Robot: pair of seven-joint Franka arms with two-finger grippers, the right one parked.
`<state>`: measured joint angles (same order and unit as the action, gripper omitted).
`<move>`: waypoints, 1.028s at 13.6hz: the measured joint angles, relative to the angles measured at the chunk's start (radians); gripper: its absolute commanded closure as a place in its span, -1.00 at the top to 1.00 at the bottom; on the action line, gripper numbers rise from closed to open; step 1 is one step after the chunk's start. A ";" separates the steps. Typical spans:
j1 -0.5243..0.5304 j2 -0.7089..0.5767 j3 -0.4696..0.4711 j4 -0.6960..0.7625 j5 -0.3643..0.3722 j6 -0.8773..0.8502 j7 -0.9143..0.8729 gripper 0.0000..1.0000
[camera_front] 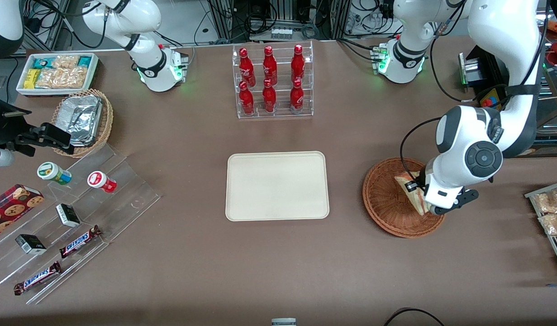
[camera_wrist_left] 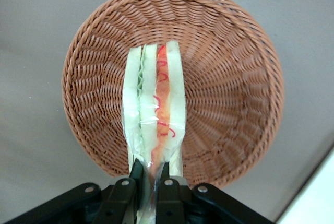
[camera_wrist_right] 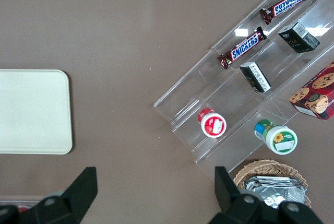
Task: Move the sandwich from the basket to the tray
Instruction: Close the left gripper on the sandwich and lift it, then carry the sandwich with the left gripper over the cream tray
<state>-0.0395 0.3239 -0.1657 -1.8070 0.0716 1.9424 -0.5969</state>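
From the front, the gripper (camera_front: 422, 195) hangs over the basket (camera_front: 387, 209), gripping the sandwich (camera_front: 408, 191) for carrying to the empty tray (camera_front: 277, 185)

The left wrist view shows fingers (camera_wrist_left: 124, 192) clamped on the sandwich's wrapped edge, layers upright above the basket

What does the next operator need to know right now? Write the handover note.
Gripper: over the basket, fingers shut on the sandwich's wrapped edge.
Sandwich: held on edge above the basket's inside; whether it touches the weave cannot be told.
Tray: nothing on it, lying toward the parked arm's end from the basket.
Done: sandwich grasped.
Left: lift it clear, carry it to the tray, set it down, release.
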 measured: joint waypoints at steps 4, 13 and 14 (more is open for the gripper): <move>-0.004 0.000 -0.064 0.041 0.002 -0.023 0.084 -1.00; -0.102 0.057 -0.168 0.043 0.002 0.036 0.156 -1.00; -0.121 0.073 -0.169 0.043 0.002 0.051 0.156 -1.00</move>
<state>-0.1604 0.3973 -0.3346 -1.7635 0.0736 1.9935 -0.4408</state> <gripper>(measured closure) 0.868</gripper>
